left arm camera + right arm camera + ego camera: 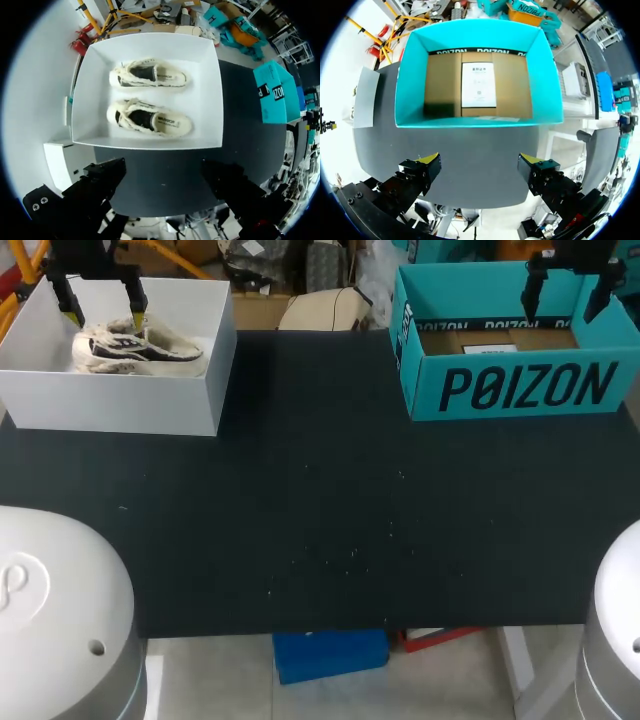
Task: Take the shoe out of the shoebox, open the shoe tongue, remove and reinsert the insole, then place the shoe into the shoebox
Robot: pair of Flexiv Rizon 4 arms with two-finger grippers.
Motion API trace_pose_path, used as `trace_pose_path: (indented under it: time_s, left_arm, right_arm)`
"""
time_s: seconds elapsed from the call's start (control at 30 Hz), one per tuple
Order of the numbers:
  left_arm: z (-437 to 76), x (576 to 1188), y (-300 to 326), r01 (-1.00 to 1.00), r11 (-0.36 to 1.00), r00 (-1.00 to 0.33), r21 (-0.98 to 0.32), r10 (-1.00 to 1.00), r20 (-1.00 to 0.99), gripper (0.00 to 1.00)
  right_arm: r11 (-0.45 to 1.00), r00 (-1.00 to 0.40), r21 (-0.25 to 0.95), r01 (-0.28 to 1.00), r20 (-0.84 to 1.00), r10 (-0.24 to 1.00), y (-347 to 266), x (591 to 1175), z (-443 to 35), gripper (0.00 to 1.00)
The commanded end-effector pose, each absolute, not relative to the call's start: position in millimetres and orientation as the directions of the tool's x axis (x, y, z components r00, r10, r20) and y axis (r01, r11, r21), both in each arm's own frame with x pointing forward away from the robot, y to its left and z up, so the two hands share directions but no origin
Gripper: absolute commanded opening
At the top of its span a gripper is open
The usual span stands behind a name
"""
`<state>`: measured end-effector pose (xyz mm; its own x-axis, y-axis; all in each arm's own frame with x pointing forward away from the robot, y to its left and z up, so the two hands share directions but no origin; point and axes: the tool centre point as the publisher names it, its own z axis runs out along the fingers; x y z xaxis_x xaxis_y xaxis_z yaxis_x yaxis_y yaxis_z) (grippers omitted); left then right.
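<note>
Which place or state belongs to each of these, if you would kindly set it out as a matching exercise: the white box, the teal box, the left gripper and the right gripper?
1. white box
2. teal box
3. left gripper
4. right gripper

A. open, above the teal box
B. holds a paper sheet
C. open, above the white box
D. holds two shoes

Pairs: 1-D, 2-B, 3-C, 4-A.
</note>
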<state>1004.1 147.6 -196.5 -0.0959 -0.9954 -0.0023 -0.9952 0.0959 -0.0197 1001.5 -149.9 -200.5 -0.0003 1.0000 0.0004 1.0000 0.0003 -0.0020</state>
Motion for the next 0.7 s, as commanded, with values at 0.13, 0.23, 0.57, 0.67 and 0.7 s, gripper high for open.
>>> trace_pose_path:
  time_s: [0.13, 0.23, 0.57, 0.67, 0.7]
  left_arm:
    - [-181, 1010, 148, -0.672, 0.739, -0.731, -0.043, -0.672, -0.119, 1.00]
    - [-177, 1005, 151, -0.327, 0.945, -0.929, -0.025, -0.326, -0.173, 1.00]
    - [-169, 998, 162, 0.114, 0.993, -0.980, 0.039, 0.119, -0.160, 1.00]
    - [-169, 998, 162, 0.119, 0.992, -0.979, 0.040, 0.124, -0.160, 1.00]
    - [-169, 998, 162, 0.119, 0.992, -0.979, 0.040, 0.124, -0.160, 1.00]
  right_arm:
    - [0.000, 0.000, -0.002, 1.000, 0.000, 1.000, -150, 1001, -200, 1.00]
    - [0.000, 0.000, -0.002, 1.000, 0.000, 1.000, -150, 1001, -200, 1.00]
    - [0.000, 0.000, -0.002, 1.000, 0.000, 1.000, -150, 1001, -200, 1.00]
    - [0.000, 0.000, -0.002, 1.000, 0.000, 1.000, -150, 1001, -200, 1.00]
    - [0.000, 0.000, -0.002, 1.000, 0.000, 1.000, -150, 1001, -200, 1.00]
